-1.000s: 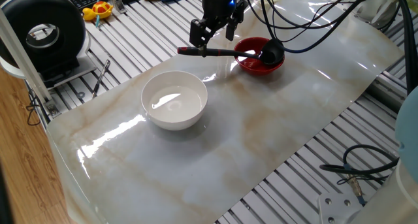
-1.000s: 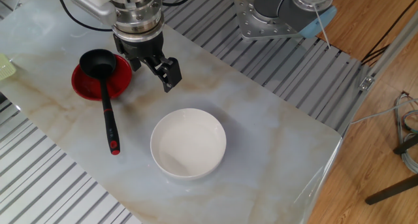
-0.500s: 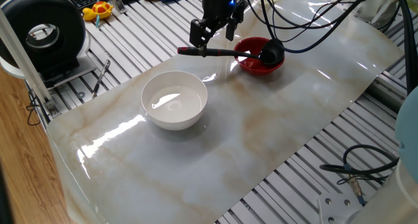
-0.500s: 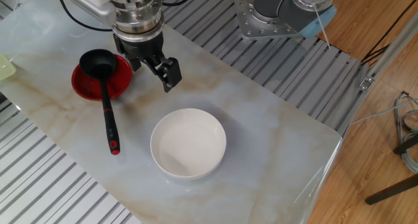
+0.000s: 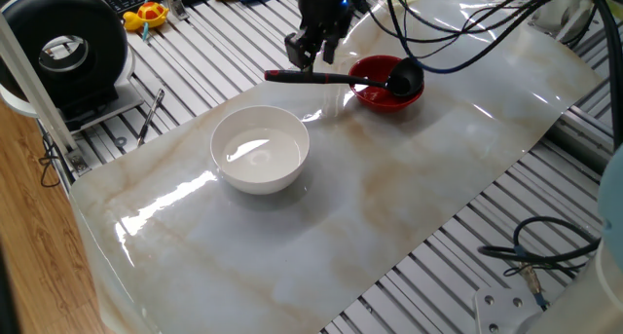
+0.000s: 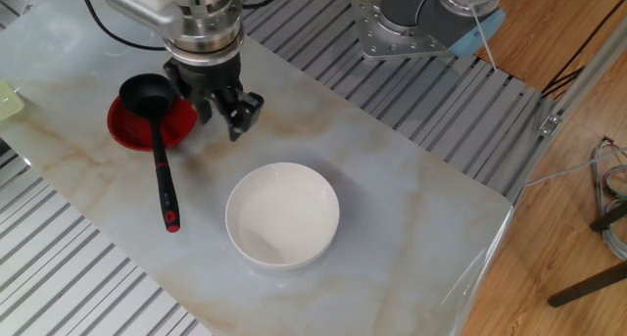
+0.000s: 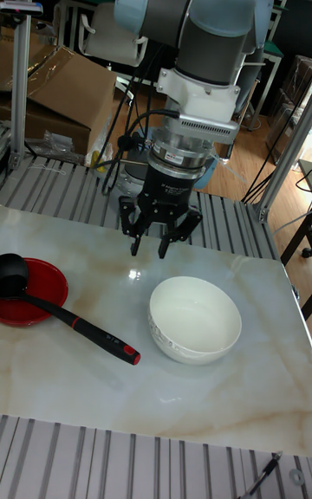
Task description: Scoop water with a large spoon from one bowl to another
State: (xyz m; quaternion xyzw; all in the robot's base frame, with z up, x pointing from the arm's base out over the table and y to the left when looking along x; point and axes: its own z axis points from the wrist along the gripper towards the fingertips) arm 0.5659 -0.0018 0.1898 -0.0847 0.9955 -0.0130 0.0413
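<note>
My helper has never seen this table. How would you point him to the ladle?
On the marble table find the small red bowl beside the gripper. The ladle rests its black scoop in it; its thin handle with a red tip reaches out toward the white bowl.

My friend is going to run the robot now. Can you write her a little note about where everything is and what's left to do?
Gripper: partly closed, empty, hanging above the table near the ladle's handle, not touching it.
Ladle: scoop resting in the red bowl, handle sticking out above the table, red end toward the white bowl.
White bowl: beside the ladle's red end, not touching it. I can't tell how much water either bowl holds.
Done: no scoop that I can see.
Left: grip the handle, scoop, pour.
</note>
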